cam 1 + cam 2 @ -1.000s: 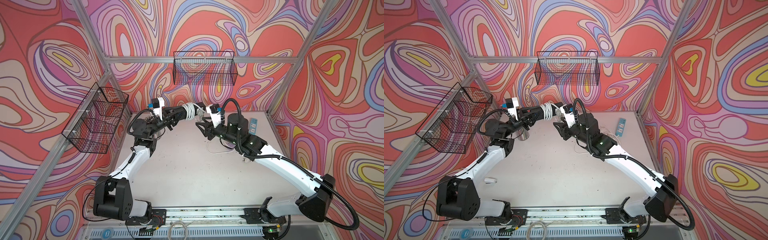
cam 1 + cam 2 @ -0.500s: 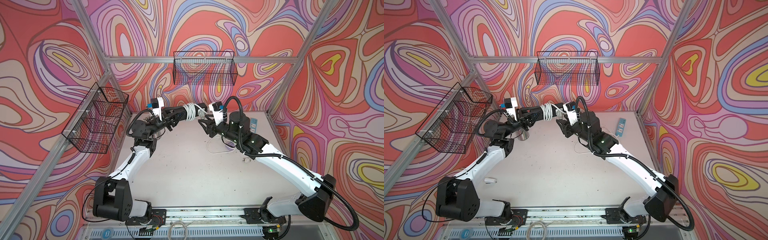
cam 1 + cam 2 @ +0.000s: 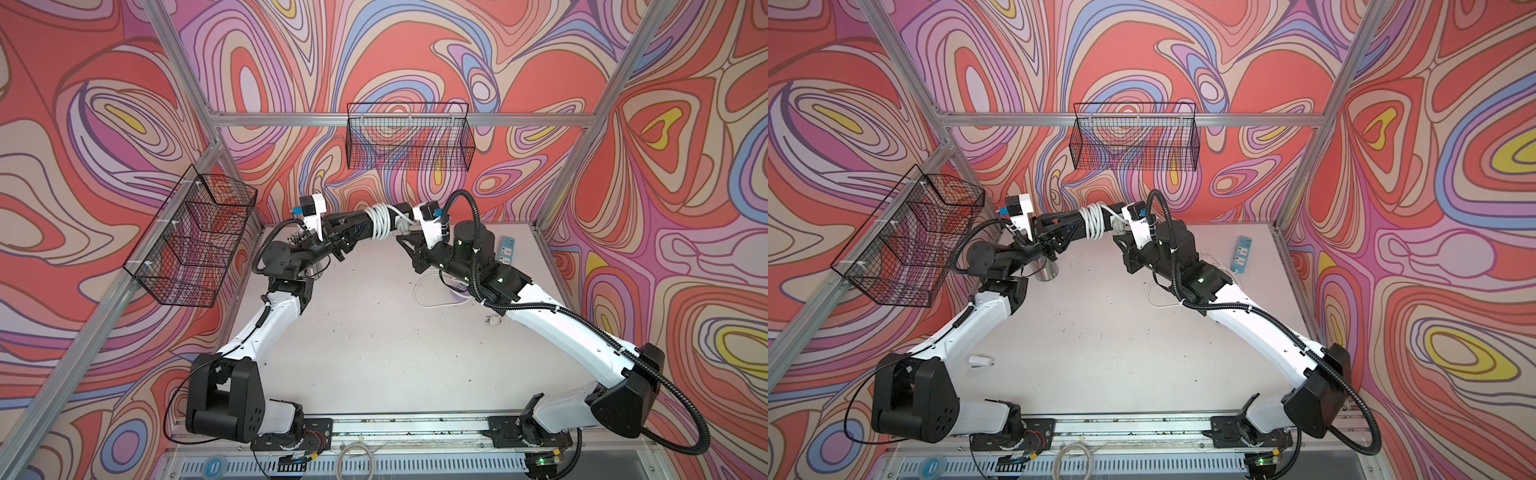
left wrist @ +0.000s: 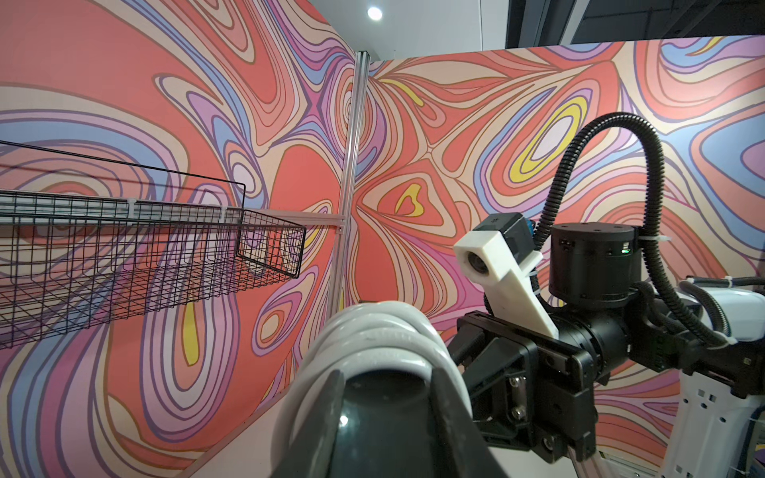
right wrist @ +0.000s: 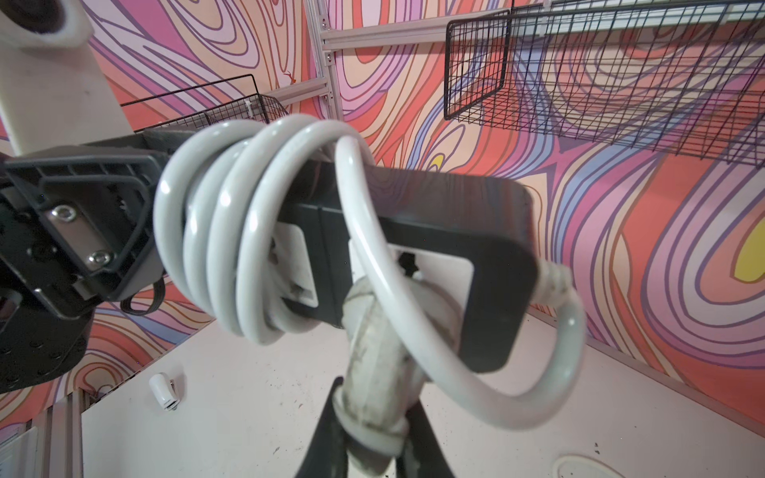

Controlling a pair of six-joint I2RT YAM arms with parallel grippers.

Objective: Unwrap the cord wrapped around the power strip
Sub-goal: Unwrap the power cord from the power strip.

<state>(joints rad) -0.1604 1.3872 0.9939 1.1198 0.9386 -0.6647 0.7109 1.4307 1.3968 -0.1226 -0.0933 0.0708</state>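
Note:
A black power strip (image 3: 353,219) (image 3: 1068,221) hangs in the air near the back wall, held level between both arms. A thick white cord (image 3: 380,220) (image 3: 1094,220) is coiled several times around its middle. My left gripper (image 3: 345,232) (image 4: 385,385) is shut on one end of the strip (image 4: 385,418), right behind the coils (image 4: 372,343). My right gripper (image 3: 402,227) (image 5: 372,418) is shut on the cord's dirty white plug (image 5: 381,356) under the strip's other end (image 5: 447,207). One loose loop (image 5: 517,405) runs from the strip's end to the coils.
A blue and white power strip (image 3: 507,249) and a thin white cable loop (image 3: 432,300) lie on the table under my right arm. A metal cup (image 3: 1047,270) stands under my left wrist. Wire baskets hang on the back wall (image 3: 409,141) and the left wall (image 3: 195,241).
My right gripper closed on the plug. The left gripper kept its hold on the strip.

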